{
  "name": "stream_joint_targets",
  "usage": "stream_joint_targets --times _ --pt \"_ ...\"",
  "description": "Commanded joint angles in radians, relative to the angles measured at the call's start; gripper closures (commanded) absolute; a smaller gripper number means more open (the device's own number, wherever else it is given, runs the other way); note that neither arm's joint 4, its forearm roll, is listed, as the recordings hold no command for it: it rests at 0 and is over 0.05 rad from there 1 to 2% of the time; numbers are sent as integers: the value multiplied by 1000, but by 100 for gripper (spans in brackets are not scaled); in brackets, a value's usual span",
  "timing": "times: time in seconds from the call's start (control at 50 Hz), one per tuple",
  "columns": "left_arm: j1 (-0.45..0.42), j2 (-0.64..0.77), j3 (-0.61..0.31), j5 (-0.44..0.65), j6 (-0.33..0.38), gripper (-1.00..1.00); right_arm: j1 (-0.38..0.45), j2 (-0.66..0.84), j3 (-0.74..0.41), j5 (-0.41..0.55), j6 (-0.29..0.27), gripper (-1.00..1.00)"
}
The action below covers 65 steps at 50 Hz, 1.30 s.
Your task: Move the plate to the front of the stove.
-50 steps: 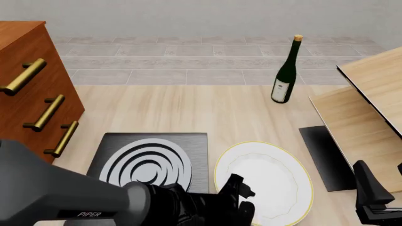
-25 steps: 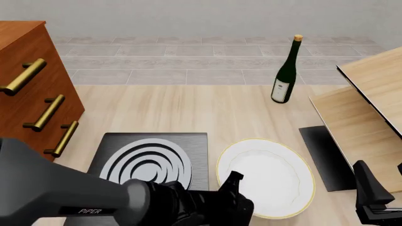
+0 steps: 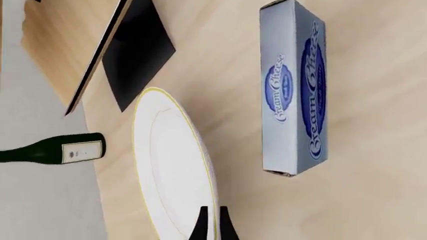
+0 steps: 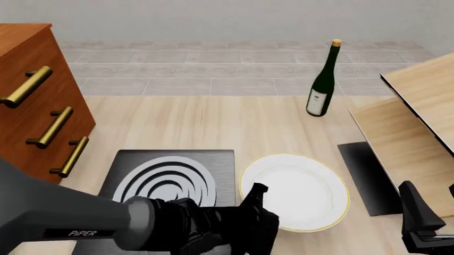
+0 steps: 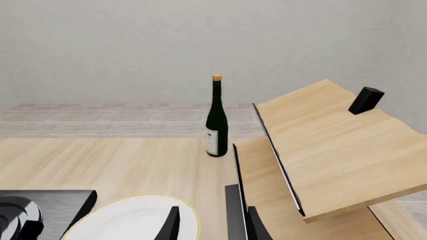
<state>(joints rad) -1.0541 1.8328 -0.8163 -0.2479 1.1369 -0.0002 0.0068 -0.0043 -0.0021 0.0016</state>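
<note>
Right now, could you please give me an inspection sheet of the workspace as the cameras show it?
Surface: pale wood table, grey tiled strip along its far edge.
Job's things: plate beside the stove, on its right in the front view, not yet in front of it.
Clutter: wine bottle upright at the far side; plain black mat right of the plate; blue cream cheese box lying flat, seen only in the left wrist view.
Grippers: left gripper closed on the plate's near rim; right gripper open, holding nothing.
Cables: nothing seen.
Surroundings: wooden drawer unit with brass handles on the left; light wooden shelves on the right; grey wall behind.
</note>
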Motion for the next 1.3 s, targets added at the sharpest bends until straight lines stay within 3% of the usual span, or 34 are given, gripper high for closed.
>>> stream_joint_targets --times 0.02,0.4,0.68,0.88,1.3 --pt "40 -51 37 -43 29 100 0 0 0 0 0 -100" --pt "47 -164 38 -40 44 100 0 0 0 0 0 -100" --pt "97 -231 63 -49 86 100 0 0 0 0 0 -100" --pt "168 -297 85 -27 137 100 0 0 0 0 0 -100" --pt "303 -385 38 121 180 100 0 0 0 0 0 -100"
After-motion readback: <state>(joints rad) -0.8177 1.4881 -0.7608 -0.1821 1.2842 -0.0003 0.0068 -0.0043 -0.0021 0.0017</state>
